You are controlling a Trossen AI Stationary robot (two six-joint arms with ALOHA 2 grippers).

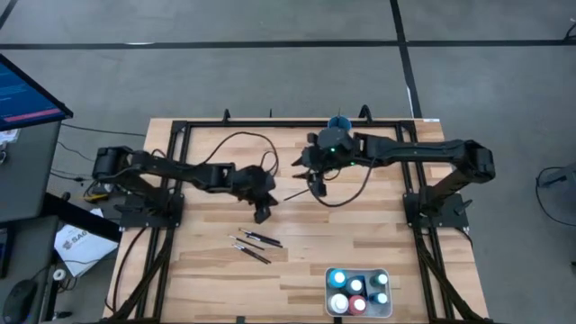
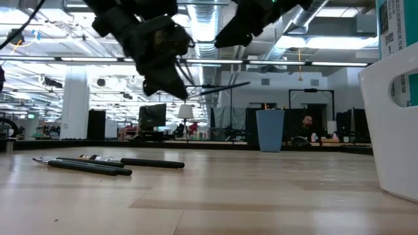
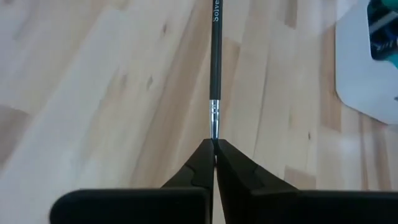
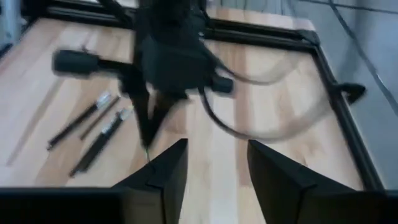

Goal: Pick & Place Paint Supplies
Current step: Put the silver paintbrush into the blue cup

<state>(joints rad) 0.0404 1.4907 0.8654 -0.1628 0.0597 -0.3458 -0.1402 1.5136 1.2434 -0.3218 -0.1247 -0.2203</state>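
My left gripper (image 1: 273, 200) (image 3: 215, 146) hangs above the table's middle, shut on a thin dark paintbrush (image 1: 298, 193) (image 2: 219, 87). My right gripper (image 1: 317, 186) (image 4: 214, 149) is just beyond the brush's free end, open, with nothing between its fingers. Several more paintbrushes (image 1: 256, 243) (image 2: 104, 163) lie flat on the wood nearer the front. Several paint bottles (image 1: 357, 290) stand in the white tray (image 1: 388, 310) at the front right. My left gripper pinches the paintbrush's tip end (image 3: 215, 138), just past the metal ferrule, between the free ends of its two fingers. The fingers slant down toward the table's right, in line with the brush. The brush sticks straight out ahead of them, clear of the table.
A blue cup (image 1: 338, 121) (image 2: 270, 129) stands at the far edge behind my right arm. The tray's wall (image 2: 392, 124) (image 3: 367, 62) rises at the front right. A black cable (image 1: 234, 144) loops over the far left of the table.
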